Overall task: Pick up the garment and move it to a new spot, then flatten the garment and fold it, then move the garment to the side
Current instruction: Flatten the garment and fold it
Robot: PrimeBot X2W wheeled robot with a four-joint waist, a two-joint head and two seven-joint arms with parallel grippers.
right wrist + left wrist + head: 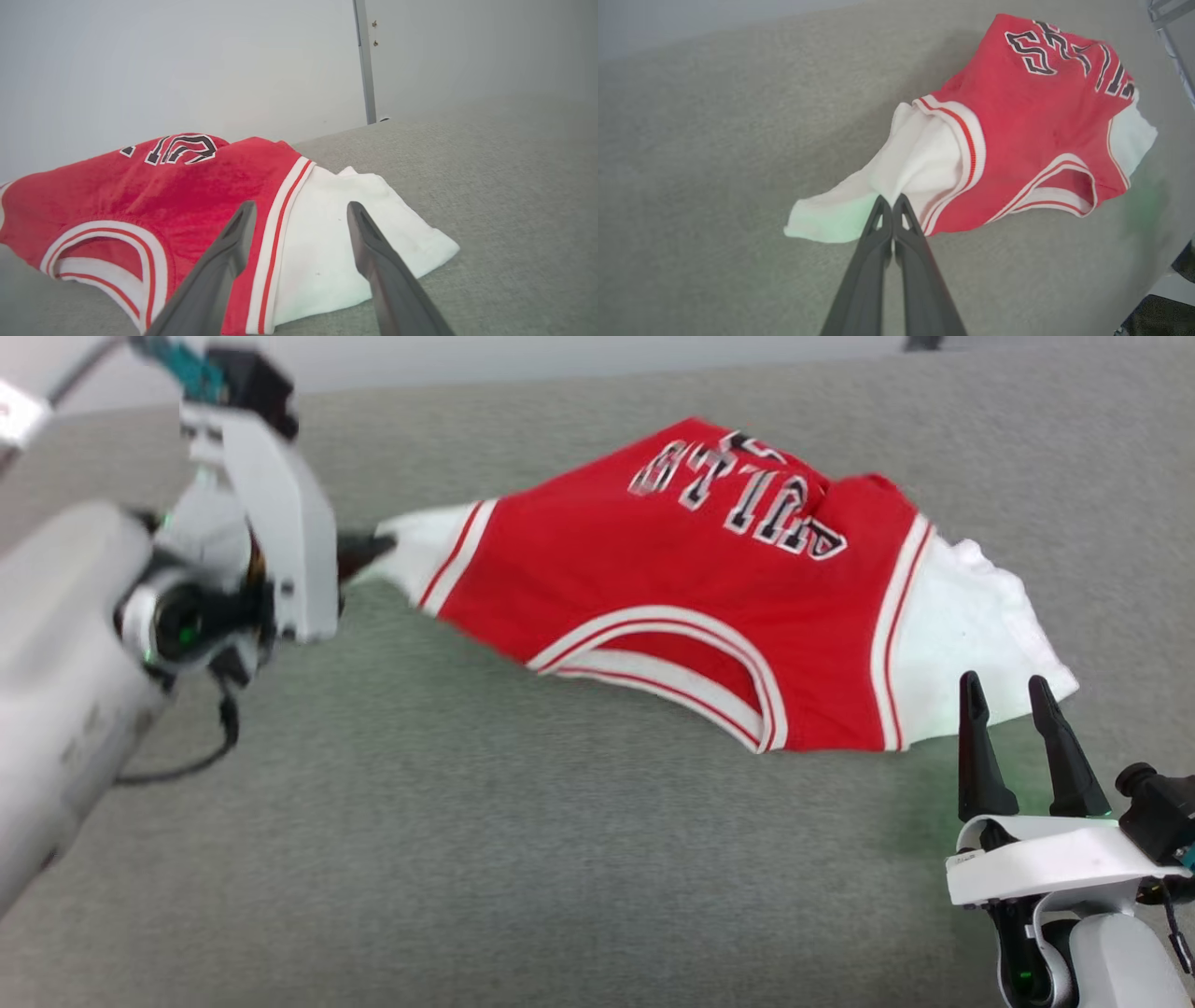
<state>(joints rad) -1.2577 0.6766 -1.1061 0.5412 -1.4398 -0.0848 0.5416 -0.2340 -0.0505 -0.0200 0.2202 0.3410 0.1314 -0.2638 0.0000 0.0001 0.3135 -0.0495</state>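
Observation:
The garment point(672, 588) is a red jersey with white sleeves, striped trim and black lettering, lying rumpled on the grey surface. My left gripper point(366, 549) is shut on the tip of the garment's left white sleeve, which is pulled taut toward it. In the left wrist view the closed fingertips point(892, 201) pinch that white sleeve point(915, 163), with the red body point(1027, 126) beyond. My right gripper point(1006, 689) stands open just in front of the other white sleeve point(971, 616). In the right wrist view its open gripper point(301, 209) hovers over the sleeve point(336, 242) and trim, holding nothing.
A grey cloth-covered surface point(523, 859) spreads around the garment. A pale wall and a metal post point(365, 60) stand behind it. A black cable point(201, 761) hangs from my left forearm. A metal frame point(1174, 18) shows at the top right of the left wrist view.

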